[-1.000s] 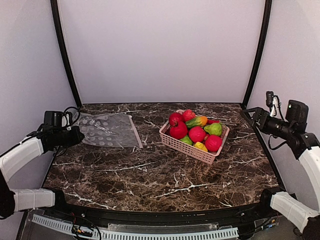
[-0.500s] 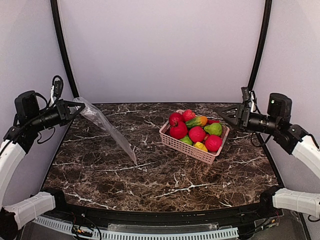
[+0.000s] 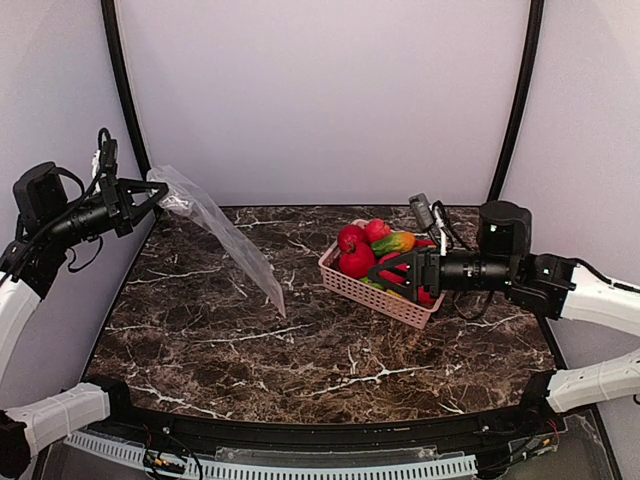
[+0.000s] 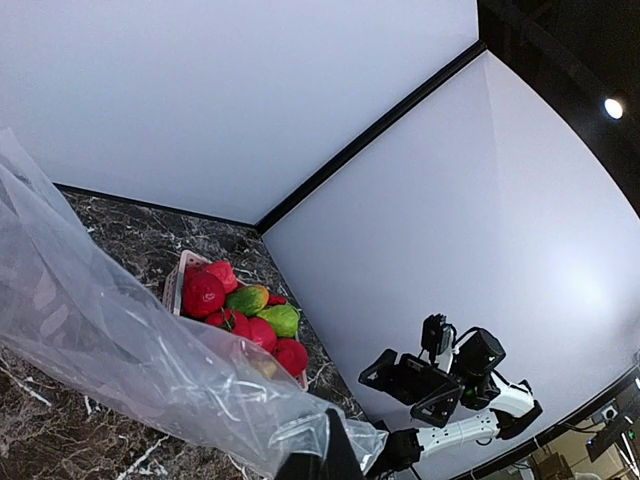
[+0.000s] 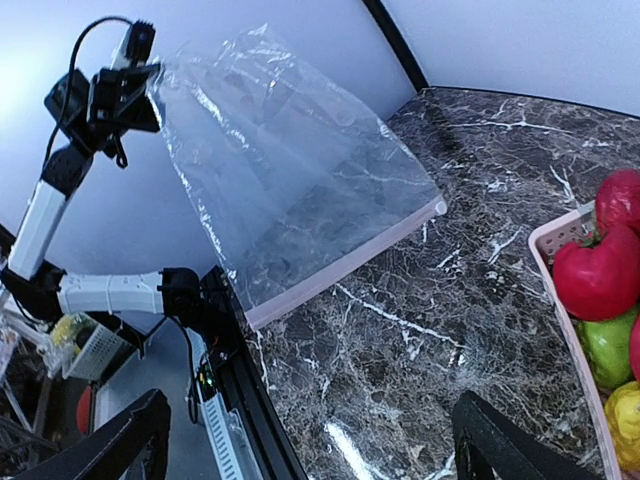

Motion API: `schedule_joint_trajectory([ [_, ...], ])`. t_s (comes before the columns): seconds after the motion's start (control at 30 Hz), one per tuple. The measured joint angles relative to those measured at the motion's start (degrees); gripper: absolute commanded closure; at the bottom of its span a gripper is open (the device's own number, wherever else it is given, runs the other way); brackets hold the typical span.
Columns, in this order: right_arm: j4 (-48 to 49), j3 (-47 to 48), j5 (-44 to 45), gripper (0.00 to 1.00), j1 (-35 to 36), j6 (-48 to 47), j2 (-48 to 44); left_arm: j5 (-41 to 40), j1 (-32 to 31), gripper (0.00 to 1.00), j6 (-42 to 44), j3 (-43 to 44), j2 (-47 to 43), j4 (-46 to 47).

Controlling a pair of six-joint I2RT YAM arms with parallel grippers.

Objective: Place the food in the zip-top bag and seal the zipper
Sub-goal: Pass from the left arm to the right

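Observation:
The clear zip-top bag [image 3: 225,240] hangs in the air at the left, slanting down toward the table. My left gripper [image 3: 152,192] is shut on its upper corner; the crumpled plastic wraps its fingers [image 4: 322,455]. The pale pink zipper [image 5: 340,265] runs along the bag's lowest edge, just above the marble. The food [image 3: 356,260], red, green and yellow toy fruits, fills a pink lattice basket [image 3: 372,296] at the right. My right gripper [image 3: 386,274] is open over the basket's front side, pointing left at the bag [image 5: 290,170], with nothing between its fingers [image 5: 120,440].
The dark marble table [image 3: 320,360] has a black front rail with a white cable strip [image 3: 300,468]. Pale walls and black corner posts [image 3: 125,100] close in the back and sides. Fruit in the basket [image 5: 598,278] shows at the right wrist view's right edge.
The left gripper has lifted the bag off the table, where it lay flat, so it now hangs. The right arm has swung in from the right edge to over the basket.

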Motion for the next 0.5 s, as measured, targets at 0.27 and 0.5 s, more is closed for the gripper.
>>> schedule_joint_trajectory([
  [0.27, 0.6, 7.4, 17.3, 0.15, 15.6, -9.7, 12.5, -3.5, -5.2, 0.99, -1.6, 0.7, 2.7, -1.4],
  [0.5, 2.1, 15.1, 30.3, 0.27, 25.6, -15.2, 24.3, -5.7, -5.9, 0.99, -2.4, 0.7, 3.5, -1.7],
])
